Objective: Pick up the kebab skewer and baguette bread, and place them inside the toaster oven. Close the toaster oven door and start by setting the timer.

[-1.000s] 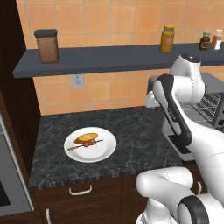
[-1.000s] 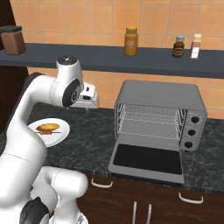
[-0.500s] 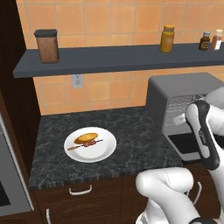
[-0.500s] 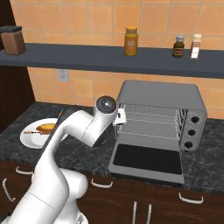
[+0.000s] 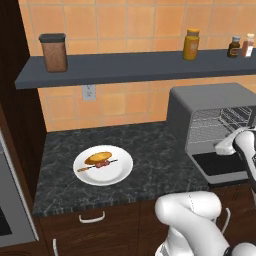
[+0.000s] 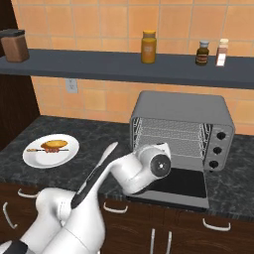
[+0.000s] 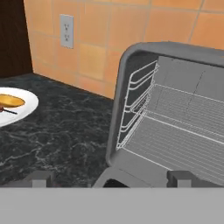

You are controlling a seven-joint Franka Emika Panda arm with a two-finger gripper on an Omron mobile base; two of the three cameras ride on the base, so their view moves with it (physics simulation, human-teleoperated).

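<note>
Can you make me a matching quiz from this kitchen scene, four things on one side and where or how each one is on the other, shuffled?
Things:
1. baguette bread
2. toaster oven door
3. orange jar
4. pincer

States:
A. folded down open
B. on the shelf
C. on the white plate
D. open, empty, facing the toaster oven

Pairs: 1-C, 2-A, 3-B, 4-D

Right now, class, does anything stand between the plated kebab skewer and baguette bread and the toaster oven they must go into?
Nothing visible does. Bare counter lies between the plate holding the kebab skewer and baguette bread and the toaster oven, whose door lies open.
</note>
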